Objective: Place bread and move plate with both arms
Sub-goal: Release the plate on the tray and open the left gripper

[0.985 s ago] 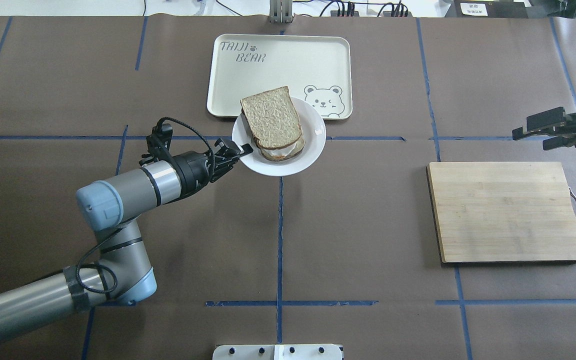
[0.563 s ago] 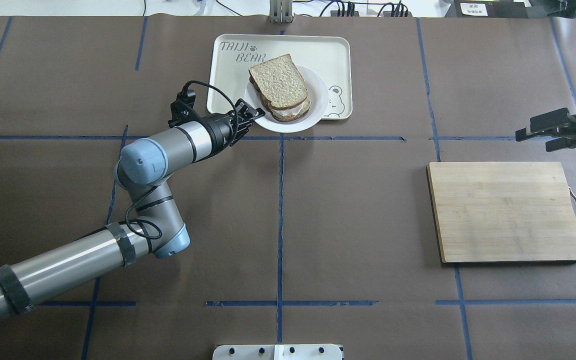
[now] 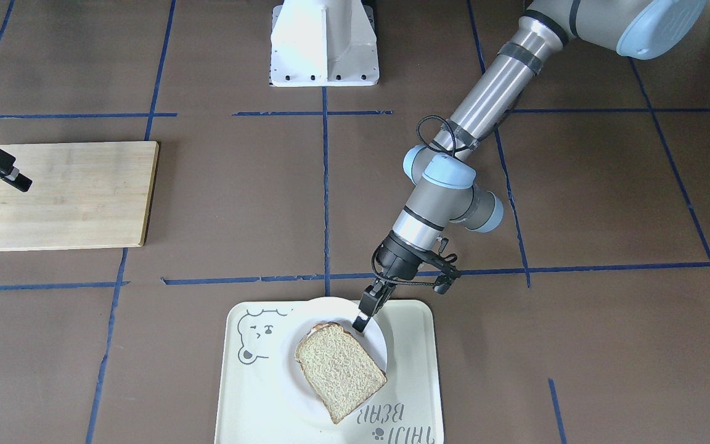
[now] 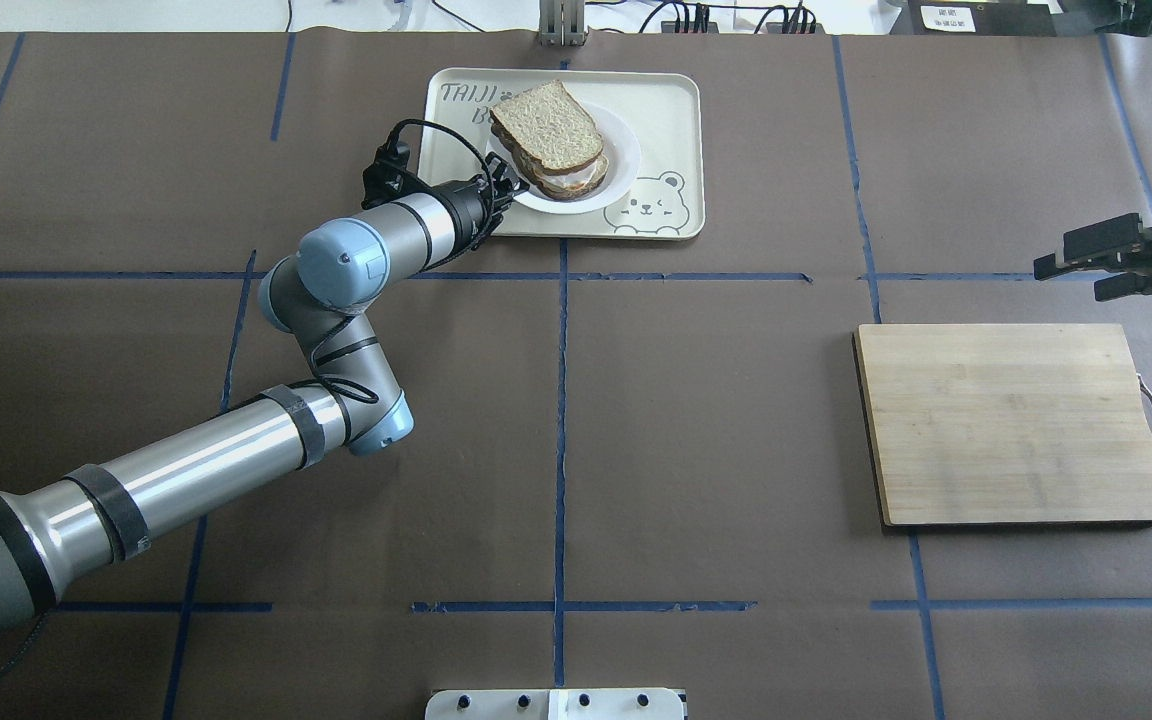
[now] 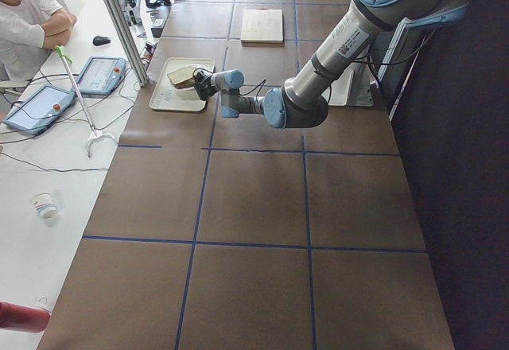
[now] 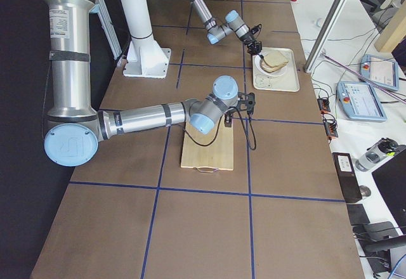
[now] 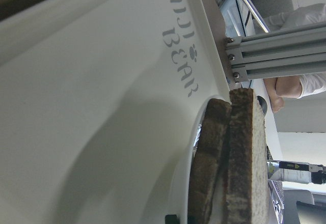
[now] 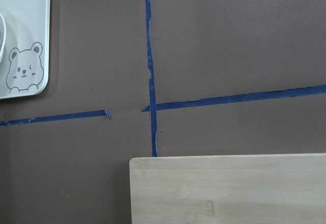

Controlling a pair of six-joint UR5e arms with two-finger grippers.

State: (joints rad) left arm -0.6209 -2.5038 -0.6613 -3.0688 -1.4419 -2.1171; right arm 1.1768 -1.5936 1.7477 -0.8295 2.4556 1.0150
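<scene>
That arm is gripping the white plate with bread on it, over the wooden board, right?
Not quite: the plate is over the cream bear tray, not the wooden board, which lies well off to the side; the overhead view shows it. The rest holds: the left arm's fingers grip its rim, with the bread on it.

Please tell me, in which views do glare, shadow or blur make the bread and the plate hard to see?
Left wrist view: turned sideways, the bread very close with dark crust, a soft shadow across the tray. Overhead view: sharp and evenly lit, the plate clear, glare only on the left arm. Exterior left view: both too small to judge.
</scene>
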